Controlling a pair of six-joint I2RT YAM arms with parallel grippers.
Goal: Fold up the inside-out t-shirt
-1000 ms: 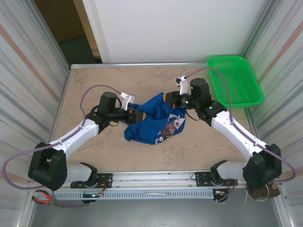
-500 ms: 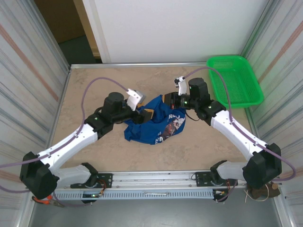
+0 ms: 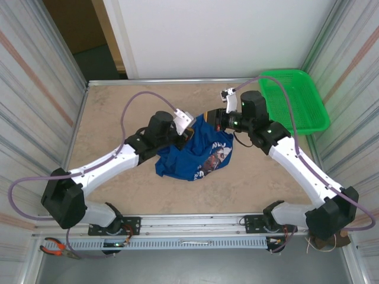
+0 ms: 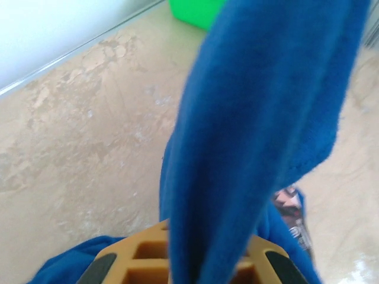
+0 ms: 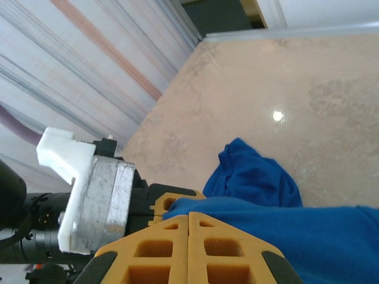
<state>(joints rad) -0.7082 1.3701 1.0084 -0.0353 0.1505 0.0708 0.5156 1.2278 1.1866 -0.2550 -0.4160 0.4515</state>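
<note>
The inside-out t-shirt [image 3: 195, 155] is royal blue and lies bunched at mid table, its small white-and-reddish print [image 3: 214, 155] facing up. Its upper edge is lifted between both grippers. My left gripper [image 3: 188, 131] is shut on a fold of that edge; in the left wrist view the blue cloth [image 4: 260, 118] runs up from between the yellow fingers [image 4: 148, 251]. Just right of it, my right gripper [image 3: 208, 118] is shut on the same edge, and cloth [image 5: 308, 231] trails from its closed fingertips [image 5: 188, 216]. The left gripper's finger [image 5: 161, 204] sits right beside them.
A green mesh basket [image 3: 293, 100] stands at the far right corner of the table, also visible as a green patch [image 4: 195, 9] in the left wrist view. Corrugated walls [image 3: 35, 89] close both sides. Pliers [image 3: 56, 247] lie below the front rail.
My left gripper swung right and farther back along the shirt, then shut on the raised edge beside the right gripper. The right gripper rose slightly, still holding the shirt.
</note>
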